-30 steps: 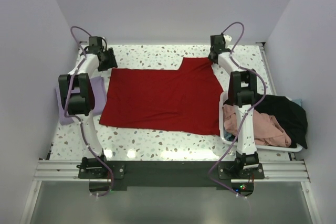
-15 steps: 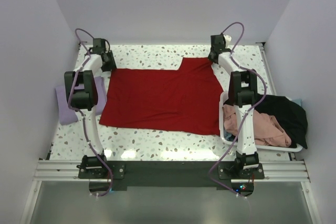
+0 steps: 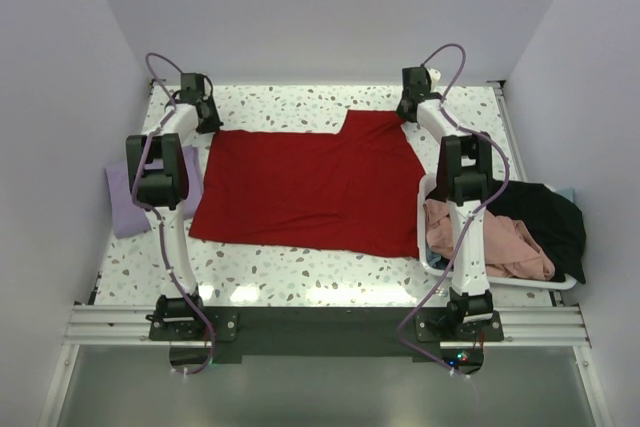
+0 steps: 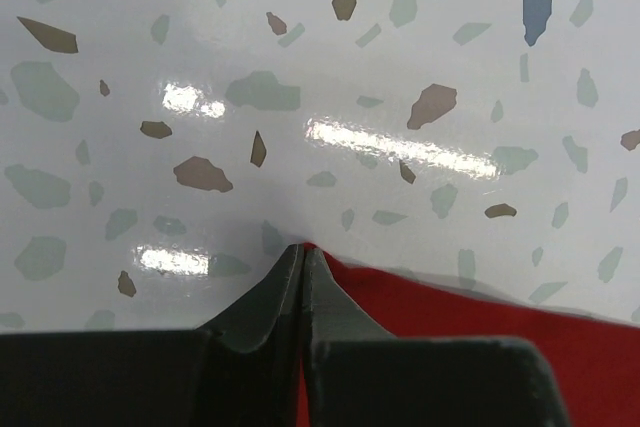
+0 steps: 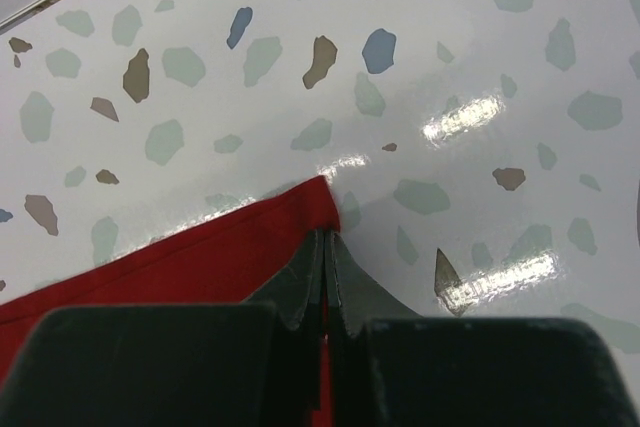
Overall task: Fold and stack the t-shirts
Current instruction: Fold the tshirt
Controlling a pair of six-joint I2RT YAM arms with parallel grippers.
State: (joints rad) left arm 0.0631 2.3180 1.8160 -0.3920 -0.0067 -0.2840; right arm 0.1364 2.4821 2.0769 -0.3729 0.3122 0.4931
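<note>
Red t-shirt [image 3: 310,192]: spread flat mid-desk [image 3: 300,107], long axis running from left edge to right edge, its far right portion stepping out toward the far edge. The left gripper [image 4: 302,250] has its fingers pressed together, pinching the far left corner, and the right gripper [image 5: 326,237] pinches the far right corner likewise; only the wrist views show these closures. Top view alone shows the lavender t-shirt [image 3: 122,212] at the left edge and the basket [image 3: 520,283] at the near right corner holding the salmon-pink t-shirt [image 3: 510,242] and black t-shirt [image 3: 545,212].
</note>
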